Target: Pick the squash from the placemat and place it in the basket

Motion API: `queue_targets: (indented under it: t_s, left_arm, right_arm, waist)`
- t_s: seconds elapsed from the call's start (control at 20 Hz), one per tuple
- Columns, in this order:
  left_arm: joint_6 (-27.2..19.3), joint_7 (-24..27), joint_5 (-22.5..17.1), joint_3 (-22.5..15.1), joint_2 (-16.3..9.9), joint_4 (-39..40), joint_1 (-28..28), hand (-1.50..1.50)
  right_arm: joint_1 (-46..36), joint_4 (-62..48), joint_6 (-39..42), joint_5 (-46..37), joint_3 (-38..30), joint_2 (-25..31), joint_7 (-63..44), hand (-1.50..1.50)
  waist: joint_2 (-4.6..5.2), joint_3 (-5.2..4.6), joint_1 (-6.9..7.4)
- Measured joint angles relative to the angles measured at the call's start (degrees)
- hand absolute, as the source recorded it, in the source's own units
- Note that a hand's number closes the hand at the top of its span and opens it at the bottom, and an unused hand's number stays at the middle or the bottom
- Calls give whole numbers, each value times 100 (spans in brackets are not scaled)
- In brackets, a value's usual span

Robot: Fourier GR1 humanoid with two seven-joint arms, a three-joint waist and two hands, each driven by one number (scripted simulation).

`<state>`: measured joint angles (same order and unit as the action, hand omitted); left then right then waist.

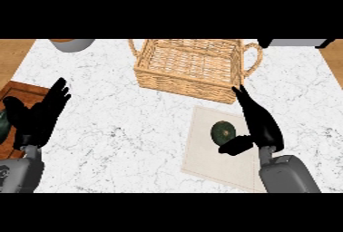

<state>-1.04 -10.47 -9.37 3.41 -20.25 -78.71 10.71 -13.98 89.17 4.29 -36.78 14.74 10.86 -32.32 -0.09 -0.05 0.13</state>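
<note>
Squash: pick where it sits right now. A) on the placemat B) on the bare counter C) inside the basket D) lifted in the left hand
A: the squash lies on the placemat, beside the right hand, with the basket beyond it.

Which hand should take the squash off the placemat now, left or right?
Right. The right hand is already beside the squash on the placemat, thumb near it, fingers open, with the basket just ahead. The left hand rests open far across the counter.
</note>
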Motion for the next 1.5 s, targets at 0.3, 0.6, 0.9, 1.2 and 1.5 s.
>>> queue_targets:
  t_s: [0.3, 0.6, 0.9, 1.2, 1.5]
  left_arm:
    - [188, 6, 112, 180, 71, 9, -29, 0]
    - [228, -213, 204, 264, 191, -122, 63, 0]
    - [291, -207, 324, 367, 269, -95, 91, 0]
    - [367, -190, 410, 426, 379, -245, -83, 0]
    - [342, -318, 519, 481, 463, -226, 83, 0]
  right_arm:
    - [8, -103, 221, -144, -192, -60, 202, -150]
    - [239, -107, 313, -71, -354, -138, 644, -150]
    - [527, -7, 314, -147, -307, -264, 985, -150]
    - [602, -134, 218, -579, -161, -451, 901, -150]
    - [532, -508, 84, -987, -74, -646, 874, -150]
  waist:
    - [-3, -1, -7]
    - [-3, 0, -9]
    - [4, 3, -15]
    - [6, 5, -9]
    - [9, 5, -10]
